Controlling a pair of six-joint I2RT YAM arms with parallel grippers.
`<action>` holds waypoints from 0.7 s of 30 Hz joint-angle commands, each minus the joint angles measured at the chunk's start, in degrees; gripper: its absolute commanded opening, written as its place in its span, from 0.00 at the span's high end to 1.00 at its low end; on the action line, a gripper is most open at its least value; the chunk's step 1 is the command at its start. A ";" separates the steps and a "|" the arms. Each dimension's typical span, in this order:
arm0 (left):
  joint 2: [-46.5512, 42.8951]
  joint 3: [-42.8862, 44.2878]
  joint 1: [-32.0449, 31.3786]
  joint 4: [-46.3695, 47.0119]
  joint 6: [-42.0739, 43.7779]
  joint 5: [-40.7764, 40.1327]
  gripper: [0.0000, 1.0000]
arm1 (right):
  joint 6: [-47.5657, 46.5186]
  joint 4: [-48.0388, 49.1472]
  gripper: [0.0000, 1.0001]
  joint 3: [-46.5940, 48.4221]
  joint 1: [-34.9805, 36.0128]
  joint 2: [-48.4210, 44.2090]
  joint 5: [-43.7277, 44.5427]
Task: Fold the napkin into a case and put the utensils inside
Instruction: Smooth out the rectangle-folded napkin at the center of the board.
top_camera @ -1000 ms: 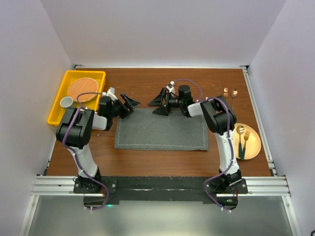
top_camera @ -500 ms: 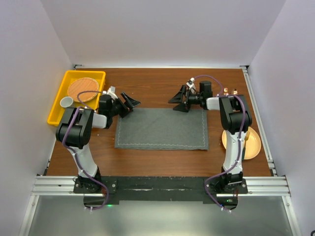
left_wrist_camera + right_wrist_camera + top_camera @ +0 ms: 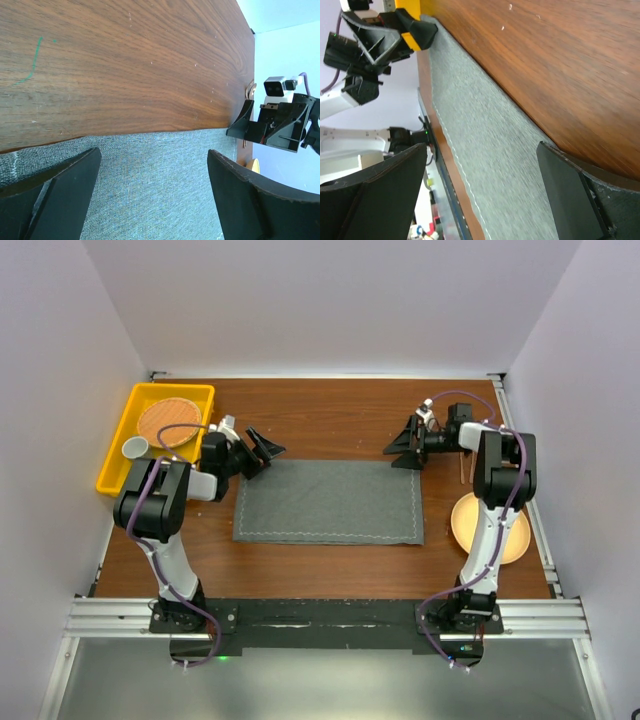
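Lying flat, the napkin [image 3: 328, 502] runs lengthwise left to right; both jaws gape empty.

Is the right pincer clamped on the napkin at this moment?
No: in the right wrist view the right pincer stands wide open, and the napkin lies flat beneath it, ungripped.

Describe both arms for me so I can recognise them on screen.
The left arm and right arm match: white links between bulky black joint housings, on black bases. A purple cable loops along each from base to wrist. The jaws are matte black wedges. A small white-and-grey camera sits on each wrist.
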 commanded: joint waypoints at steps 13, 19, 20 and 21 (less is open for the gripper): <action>-3.63 8.32 0.83 -6.05 11.72 5.55 0.00 | -10.67 -9.37 0.04 4.21 4.41 -9.12 2.52; -4.26 7.27 -1.10 -3.76 6.97 3.80 0.00 | -7.58 -6.11 0.05 0.34 7.67 -10.38 6.21; -3.64 6.92 -1.10 -3.50 6.44 2.75 0.00 | -7.49 -6.29 0.05 0.60 7.68 -9.24 6.56; -3.12 6.22 -0.75 -3.24 6.26 2.31 0.00 | -8.45 -7.07 0.05 1.03 7.76 -8.71 7.00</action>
